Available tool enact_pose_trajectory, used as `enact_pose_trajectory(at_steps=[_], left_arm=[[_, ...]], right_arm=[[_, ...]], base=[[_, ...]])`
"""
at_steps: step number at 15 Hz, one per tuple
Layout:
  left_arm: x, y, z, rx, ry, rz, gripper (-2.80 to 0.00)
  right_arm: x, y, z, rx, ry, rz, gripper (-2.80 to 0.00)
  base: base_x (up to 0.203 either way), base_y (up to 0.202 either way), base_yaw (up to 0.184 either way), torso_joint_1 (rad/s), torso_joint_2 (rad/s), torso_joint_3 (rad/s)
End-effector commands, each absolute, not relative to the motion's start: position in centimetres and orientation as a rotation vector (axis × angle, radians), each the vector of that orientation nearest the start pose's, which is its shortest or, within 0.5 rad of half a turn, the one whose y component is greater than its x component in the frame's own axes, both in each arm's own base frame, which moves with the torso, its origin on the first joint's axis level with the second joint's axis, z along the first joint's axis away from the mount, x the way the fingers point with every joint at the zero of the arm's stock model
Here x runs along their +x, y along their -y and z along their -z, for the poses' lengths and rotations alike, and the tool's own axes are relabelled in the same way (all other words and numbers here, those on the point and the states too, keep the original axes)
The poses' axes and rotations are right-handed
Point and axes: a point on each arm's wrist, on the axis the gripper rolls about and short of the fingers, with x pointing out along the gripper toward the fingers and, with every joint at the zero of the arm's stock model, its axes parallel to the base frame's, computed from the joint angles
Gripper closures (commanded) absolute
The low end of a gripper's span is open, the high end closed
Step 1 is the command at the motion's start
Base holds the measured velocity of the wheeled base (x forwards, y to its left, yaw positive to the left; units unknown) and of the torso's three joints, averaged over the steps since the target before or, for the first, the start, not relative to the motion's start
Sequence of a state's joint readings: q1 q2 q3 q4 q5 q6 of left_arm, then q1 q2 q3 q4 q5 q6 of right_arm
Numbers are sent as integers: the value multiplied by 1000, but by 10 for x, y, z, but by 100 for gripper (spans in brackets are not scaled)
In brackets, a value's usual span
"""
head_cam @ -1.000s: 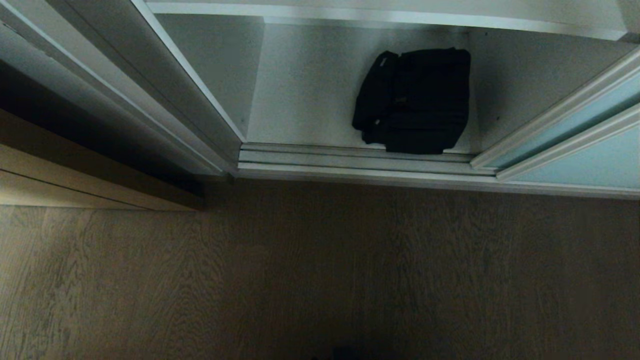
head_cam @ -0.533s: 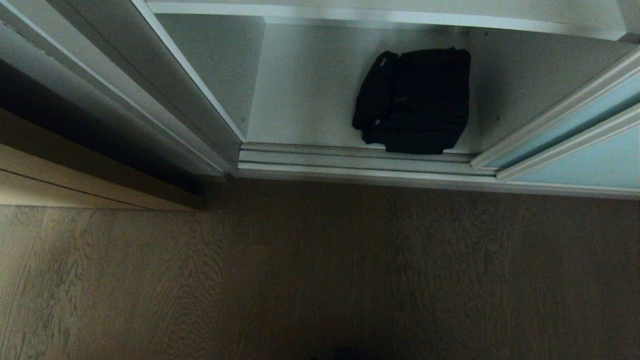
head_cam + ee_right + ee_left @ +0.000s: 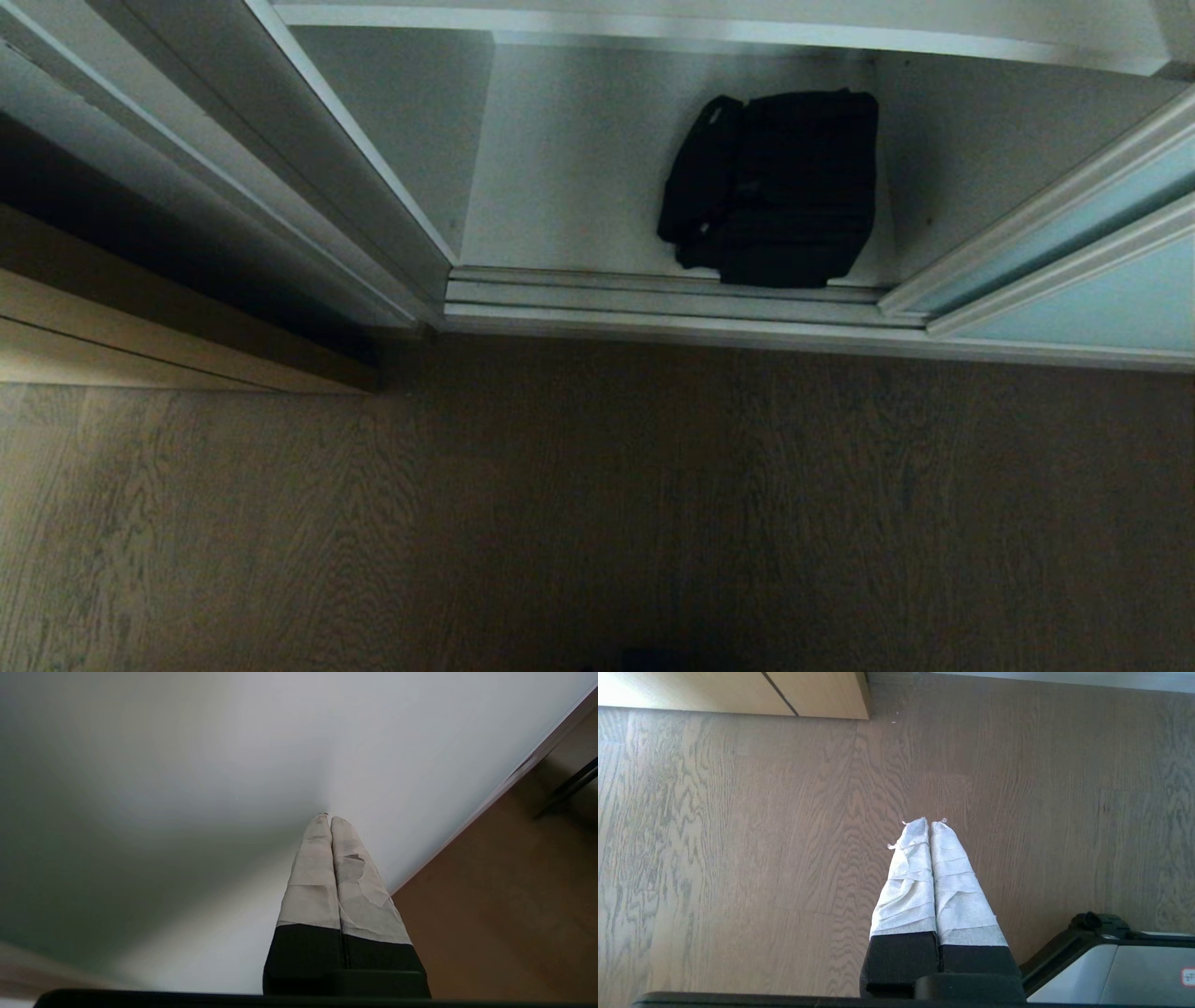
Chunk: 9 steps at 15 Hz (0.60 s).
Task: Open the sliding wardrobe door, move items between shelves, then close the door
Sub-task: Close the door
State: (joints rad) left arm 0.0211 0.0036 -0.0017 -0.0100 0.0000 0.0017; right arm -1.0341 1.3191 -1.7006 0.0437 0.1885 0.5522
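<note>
The right gripper (image 3: pixel 331 819), pinched shut and empty, is pressing near the glass door (image 3: pixel 196 788); it risks slipping off the smooth panel. The black bag (image 3: pixel 770 187) is sitting on the bottom shelf (image 3: pixel 560 187).

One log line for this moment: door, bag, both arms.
sliding wardrobe door: open | black bag: bottom shelf | left gripper: shut, over floor | right gripper: shut, against pale panel

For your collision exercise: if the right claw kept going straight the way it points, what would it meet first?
Most likely the pale frosted panel filling its view; the shut right claw points into it, though the gap is unclear.
</note>
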Motion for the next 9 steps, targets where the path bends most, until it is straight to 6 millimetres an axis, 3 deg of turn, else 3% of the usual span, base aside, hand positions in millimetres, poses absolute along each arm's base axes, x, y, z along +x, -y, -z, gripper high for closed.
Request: enact_pose_trajectory(at_steps=[1,6,9], left_arm=[[-23,0,-77,2,9,-21,0],[-23,0,-77,2,8,-21,0],[-23,0,-77,2,9,-21,0]], right_arm=[[88,128,-457,349,478,685,0],[104,134,-453,383,438,615,0],[107,123,-456,395,439,553,0]], base=[[0,0,0,0,0,0],[0,0,0,0,0,0],[0,0,0,0,0,0]])
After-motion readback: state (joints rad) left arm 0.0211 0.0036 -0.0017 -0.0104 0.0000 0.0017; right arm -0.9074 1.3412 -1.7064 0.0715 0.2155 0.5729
